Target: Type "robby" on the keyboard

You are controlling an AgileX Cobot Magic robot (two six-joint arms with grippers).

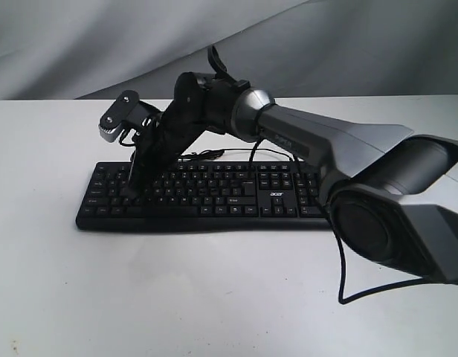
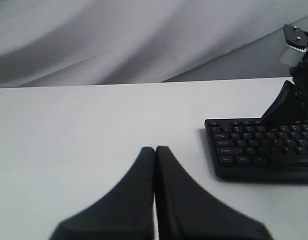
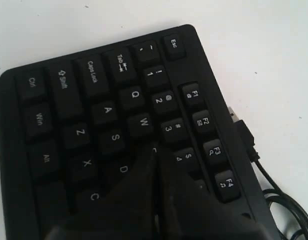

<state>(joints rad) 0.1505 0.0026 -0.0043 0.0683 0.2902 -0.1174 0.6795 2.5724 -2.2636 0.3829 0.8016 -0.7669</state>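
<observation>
The black keyboard lies across the white table, its acer logo toward the right. My right arm reaches over to its left part. The right gripper is shut, and its joined tips point down onto the upper letter row. In the right wrist view the right gripper rests at the key between W, D and the 3 and 4 keys, hiding that key's legend. My left gripper is shut and empty over bare table, off the keyboard's left end. It does not show in the exterior view.
The keyboard's thin black cable leaves its back edge and loops over the table. The right arm's own cable hangs down to the table in front. A grey cloth backdrop rises behind the table.
</observation>
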